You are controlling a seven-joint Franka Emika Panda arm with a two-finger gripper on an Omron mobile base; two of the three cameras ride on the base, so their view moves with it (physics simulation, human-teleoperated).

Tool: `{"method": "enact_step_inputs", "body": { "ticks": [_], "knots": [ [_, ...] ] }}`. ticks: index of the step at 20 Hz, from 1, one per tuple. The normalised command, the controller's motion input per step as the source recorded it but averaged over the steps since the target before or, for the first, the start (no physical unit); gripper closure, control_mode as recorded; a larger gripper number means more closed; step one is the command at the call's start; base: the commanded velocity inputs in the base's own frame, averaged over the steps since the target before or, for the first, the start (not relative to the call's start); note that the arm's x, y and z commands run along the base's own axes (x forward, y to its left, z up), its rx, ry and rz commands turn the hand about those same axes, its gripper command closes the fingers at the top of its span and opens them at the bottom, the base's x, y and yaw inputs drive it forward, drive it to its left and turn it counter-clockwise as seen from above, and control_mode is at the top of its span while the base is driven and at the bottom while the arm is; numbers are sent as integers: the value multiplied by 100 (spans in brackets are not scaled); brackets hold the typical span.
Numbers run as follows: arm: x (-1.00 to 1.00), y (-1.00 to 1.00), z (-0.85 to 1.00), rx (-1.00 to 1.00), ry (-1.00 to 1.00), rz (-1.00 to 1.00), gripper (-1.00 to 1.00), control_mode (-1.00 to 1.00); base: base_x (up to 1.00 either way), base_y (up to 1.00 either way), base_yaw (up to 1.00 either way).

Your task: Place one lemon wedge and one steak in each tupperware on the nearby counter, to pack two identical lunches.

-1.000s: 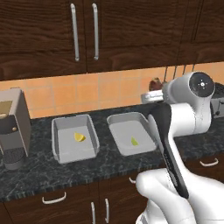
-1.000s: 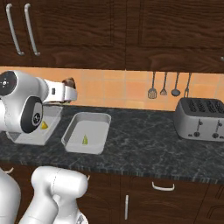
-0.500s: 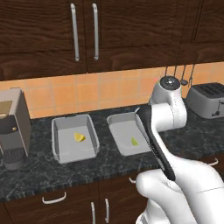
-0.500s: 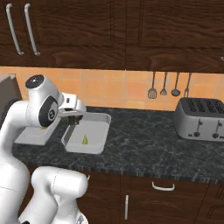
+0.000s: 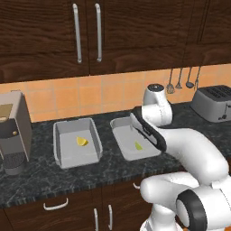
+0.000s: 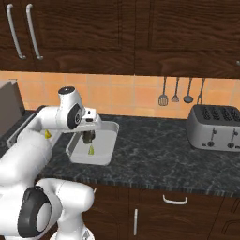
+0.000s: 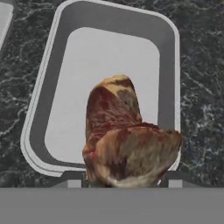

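**Steak carried over the second tupperware, lemon wedge already waiting inside**

The jaws (image 7: 124,183) are closed on the steak (image 7: 127,135), which hangs from between them and juts forward in the hand view, marbled red and brown with a pale fatty edge at its far end. Gripping it by one end leaves the rest of the meat free to drop flat once released.

Directly beneath the jaws sits the nearer tupperware (image 5: 134,142), a shallow grey tray with rounded corners. From the right base view the jaws (image 6: 87,137) hover above its tray floor, apart from it, with the lemon wedge (image 6: 91,150) lying just under and slightly ahead of them. The hand points downward, presumably so the steak can be lowered straight into the tray rather than slid over its rim.

Off to the left side of the jaws, well apart, stands the other tupperware (image 5: 75,143), also holding one lemon wedge (image 5: 81,141) and no steak that I can see. So both trays have their citrus, and neither holds meat yet; the task looks roughly half done.

Both trays rest on the black marbled surface (image 5: 45,171), side by side but not touching, which keeps each lunch separate. Farther out on the right of the jaws stands a toaster (image 6: 213,126), and a coffee machine (image 5: 13,131) stands past the far tray; neither appears to be in the way.

The next move calls for lowering until the steak is near the tray floor, then releasing; letting go from too high could make it land on the rim.
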Motion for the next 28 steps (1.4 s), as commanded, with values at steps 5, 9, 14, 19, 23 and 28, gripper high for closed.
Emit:
{"method": "enact_step_inputs", "body": {
  "ticks": [5, 9, 14, 19, 23, 28],
  "knots": [
    [85, 0, -54, 0, 0, 5, 100, -100, 0, 0, 0],
    [35, 0, -75, 0, 6, 6, 100, -100, 0, 0, 0],
    [25, -2, -36, 1, 3, 4, 100, -100, 0, 0, 0],
    [13, -2, -34, 1, 0, 4, -100, -100, 0, 0, 0],
    [-3, -4, -18, 2, -2, 4, -100, -100, 0, 0, 0],
    [-55, -3, 32, 3, -11, 5, -100, -100, 0, 0, 0]
  ]
}}
